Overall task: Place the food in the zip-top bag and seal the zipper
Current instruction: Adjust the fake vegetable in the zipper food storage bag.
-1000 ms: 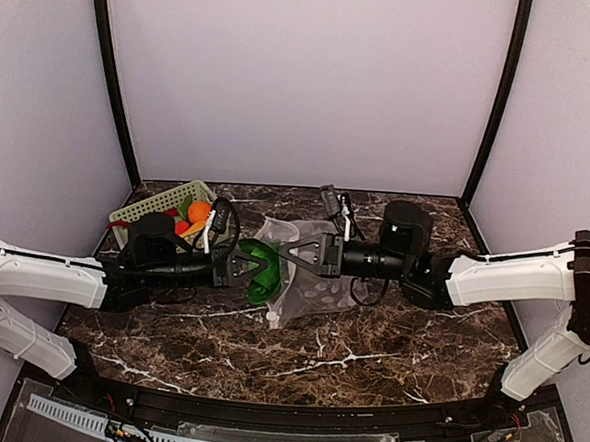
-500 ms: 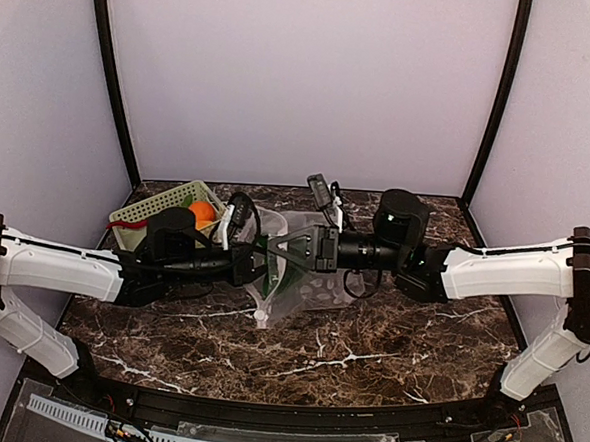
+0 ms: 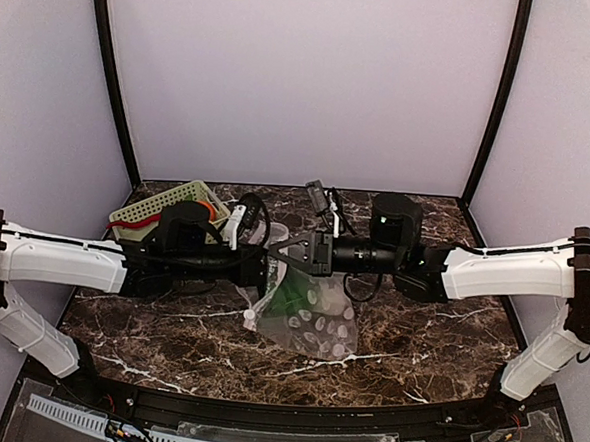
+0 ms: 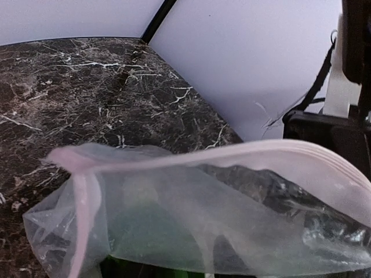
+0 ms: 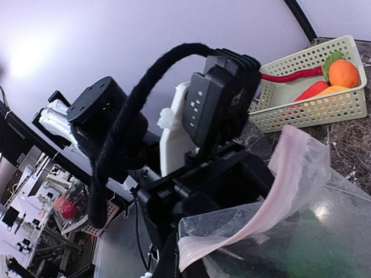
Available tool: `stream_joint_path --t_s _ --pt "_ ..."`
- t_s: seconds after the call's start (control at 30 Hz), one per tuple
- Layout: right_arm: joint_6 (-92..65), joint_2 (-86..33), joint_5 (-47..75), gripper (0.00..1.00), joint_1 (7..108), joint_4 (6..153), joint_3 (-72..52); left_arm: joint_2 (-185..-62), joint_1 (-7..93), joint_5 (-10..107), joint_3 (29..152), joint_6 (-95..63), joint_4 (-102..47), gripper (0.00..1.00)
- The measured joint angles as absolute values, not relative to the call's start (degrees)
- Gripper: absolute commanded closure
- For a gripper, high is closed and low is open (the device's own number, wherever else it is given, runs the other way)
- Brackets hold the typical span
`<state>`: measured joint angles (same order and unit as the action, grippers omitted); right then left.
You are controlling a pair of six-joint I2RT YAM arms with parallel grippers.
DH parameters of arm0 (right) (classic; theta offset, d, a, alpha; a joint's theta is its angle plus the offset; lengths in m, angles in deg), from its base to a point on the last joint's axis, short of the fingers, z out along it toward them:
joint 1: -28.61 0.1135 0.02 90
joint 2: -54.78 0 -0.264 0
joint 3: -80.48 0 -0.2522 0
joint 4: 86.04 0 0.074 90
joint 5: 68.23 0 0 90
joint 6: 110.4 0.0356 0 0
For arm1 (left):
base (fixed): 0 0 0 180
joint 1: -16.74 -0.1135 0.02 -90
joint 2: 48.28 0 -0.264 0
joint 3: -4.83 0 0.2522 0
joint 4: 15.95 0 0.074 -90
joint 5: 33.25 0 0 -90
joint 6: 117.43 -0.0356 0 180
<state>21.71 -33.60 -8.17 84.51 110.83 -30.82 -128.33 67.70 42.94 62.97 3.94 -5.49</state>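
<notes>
zip-top bag [image 3: 314,322] hangs from right gripper [image 3: 274,252], green food [image 3: 288,299] inside.

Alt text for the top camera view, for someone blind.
A clear dotted zip-top bag with something green inside hangs between the left arm and right arm over a marble table. A basket of food sits back left.

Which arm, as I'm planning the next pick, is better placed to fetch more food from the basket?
Left, probably. The left arm lies beside the basket of food; the right arm has its jaws shut on the rim of the zip-top bag, holding it up.
</notes>
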Motion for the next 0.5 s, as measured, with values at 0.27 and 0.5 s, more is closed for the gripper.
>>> stream_joint_path --t_s 0.27,0.5 --pt "20.84 -32.71 -0.25 1.0 84.6 103.68 -30.84 -118.01 67.74 45.85 63.41 3.14 -20.13 0.34" --pt "20.31 -32.68 1.6 1.0 84.62 101.28 -30.84 -108.55 67.76 50.29 62.97 6.74 -30.71 0.26"
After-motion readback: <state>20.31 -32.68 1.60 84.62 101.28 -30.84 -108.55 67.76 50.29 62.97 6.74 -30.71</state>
